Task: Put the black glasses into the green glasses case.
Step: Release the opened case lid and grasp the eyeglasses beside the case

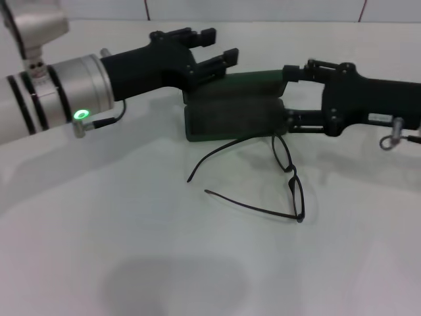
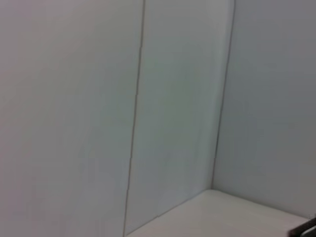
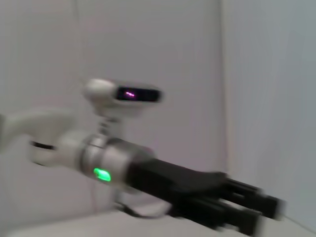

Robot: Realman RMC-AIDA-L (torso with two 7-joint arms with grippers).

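**Glasses out on the table, case open between both hands**

Head view: green glasses case (image 1: 233,112) lying open on the white table (image 1: 131,250), lid tipped back, lined hollow facing up. Black glasses (image 1: 289,176) resting on the table just in front of the case, temples spread wide, one lens rim close to the case's right end. Not yet inside. Left hand (image 1: 214,49) hovering at the case's far left corner, fingers parted, gripping nothing visible. Right hand (image 1: 284,99) at the case's right end, fingers open, not clamped on it, though whether touching the case or clear of it cannot tell.

Step in hand, by judgement: case opened, glasses awaiting pickup. Next move calls for a free hand to come down on the thin frame, pinch it at the bridge or a rim, lift, and lay it lengthwise into the hollow; splayed temples likely to catch on the rim.

Left wrist view: only pale wall panels and a strip of table corner.

Right wrist view: left arm (image 3: 118,168) with green light, left hand's parted fingers (image 3: 256,205), left wrist camera above, plain white walls.
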